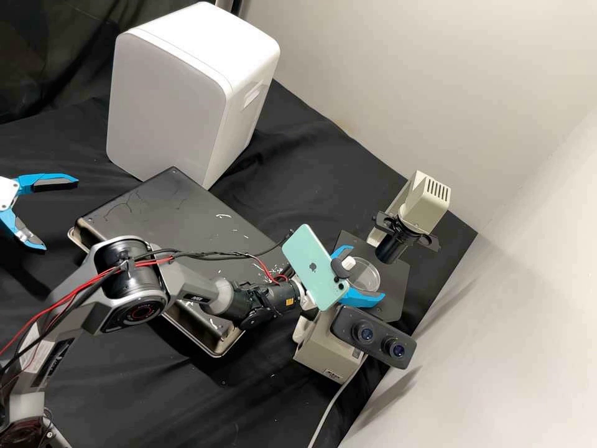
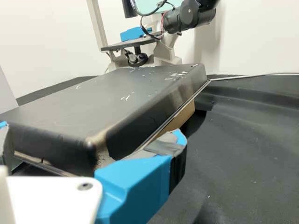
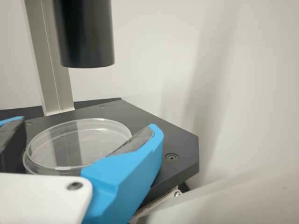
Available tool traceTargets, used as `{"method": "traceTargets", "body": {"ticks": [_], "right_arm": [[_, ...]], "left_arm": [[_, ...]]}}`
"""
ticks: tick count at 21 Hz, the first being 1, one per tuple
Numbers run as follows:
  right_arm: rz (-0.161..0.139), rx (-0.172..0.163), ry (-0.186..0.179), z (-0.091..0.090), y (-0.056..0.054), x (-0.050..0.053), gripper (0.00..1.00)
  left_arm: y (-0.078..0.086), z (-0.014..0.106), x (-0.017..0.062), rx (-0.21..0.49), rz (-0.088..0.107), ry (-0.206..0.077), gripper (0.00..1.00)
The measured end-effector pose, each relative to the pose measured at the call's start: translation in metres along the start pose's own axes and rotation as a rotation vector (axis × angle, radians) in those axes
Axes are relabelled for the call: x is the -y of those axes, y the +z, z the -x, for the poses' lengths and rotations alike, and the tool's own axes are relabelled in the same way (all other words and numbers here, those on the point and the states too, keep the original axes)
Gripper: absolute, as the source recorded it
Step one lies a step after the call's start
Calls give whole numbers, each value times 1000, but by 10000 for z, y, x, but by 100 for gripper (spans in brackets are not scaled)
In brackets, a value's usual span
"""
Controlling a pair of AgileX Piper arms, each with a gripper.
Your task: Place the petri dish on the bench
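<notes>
A clear petri dish (image 3: 77,142) lies on the black microscope stage (image 3: 177,140), under the dark objective. My right gripper (image 3: 74,149) reaches over the stage with one blue finger on each side of the dish, both touching its rim, so it is shut on the dish. From above, the petri dish (image 1: 365,274) sits between the same blue fingers (image 1: 360,297). My left gripper (image 1: 57,213) hangs open and holds nothing at the bench's far left, beside the dark metal tray (image 1: 174,214). One left finger (image 2: 140,186) shows close to the tray's corner (image 2: 117,107).
The microscope (image 1: 348,339) stands at the bench's right edge near the wall, its eyepieces facing forward. A large white box (image 1: 186,87) stands at the back. A turquoise phone (image 1: 311,264) is mounted on the right wrist. Black cloth (image 1: 298,162) covers the bench.
</notes>
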Motion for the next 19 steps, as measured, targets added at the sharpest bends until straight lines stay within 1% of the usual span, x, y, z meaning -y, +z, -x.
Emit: {"method": "traceTargets", "body": {"ticks": [3,6,8,11,13,18,19], "right_arm": [[0,0,0,0,0,0,0],[-5,0,0,0,0,0,0],[-16,0,0,0,0,0,0],[-15,0,0,0,0,0,0],[-23,0,0,0,0,0,0],[-23,0,0,0,0,0,0],[-28,0,0,0,0,0,0]], "left_arm": [[4,-1,0,2,0,0,100],[4,-1,0,2,0,0,100],[4,-1,0,2,0,0,100],[4,-1,0,2,0,0,100],[4,-1,0,2,0,0,100],[4,-1,0,2,0,0,100],[4,-1,0,2,0,0,100]]}}
